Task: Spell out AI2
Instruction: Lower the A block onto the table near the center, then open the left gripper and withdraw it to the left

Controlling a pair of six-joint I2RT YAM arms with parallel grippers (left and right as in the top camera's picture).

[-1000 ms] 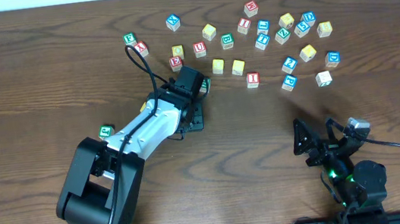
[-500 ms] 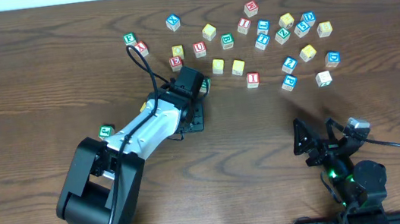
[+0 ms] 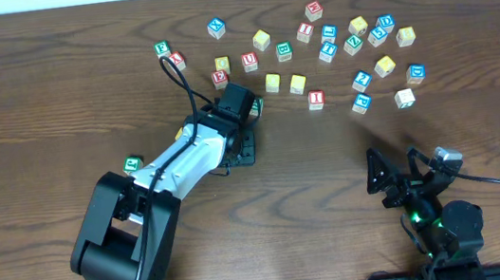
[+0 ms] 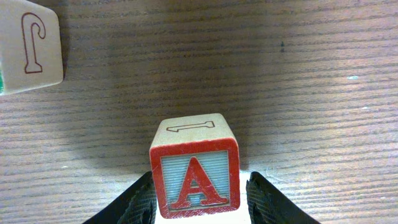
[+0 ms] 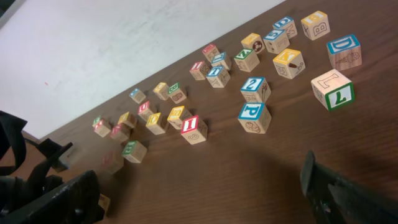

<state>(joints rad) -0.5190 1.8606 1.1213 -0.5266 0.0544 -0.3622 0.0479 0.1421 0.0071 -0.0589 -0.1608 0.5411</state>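
The left tool [image 4: 200,198] was part open around the A cube [image 4: 194,165] left of the table's centre, the right tool [image 5: 198,180] stood apart and empty near the front edge, and the I cube [image 5: 189,126] and 2 cube [image 5: 255,88] lay unplaced among the loose cubes toward the far edge.

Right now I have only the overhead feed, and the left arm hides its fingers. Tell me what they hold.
Observer: The left gripper is part open around the A cube, its red A facing the wrist camera.
Operator: Report anything close to it.
Observer: A cube with an outlined J lies beyond it, well apart.
Operator: Now the other arm.
Observer: The right gripper is open and empty; the I cube and 2 cube lie ahead of it.
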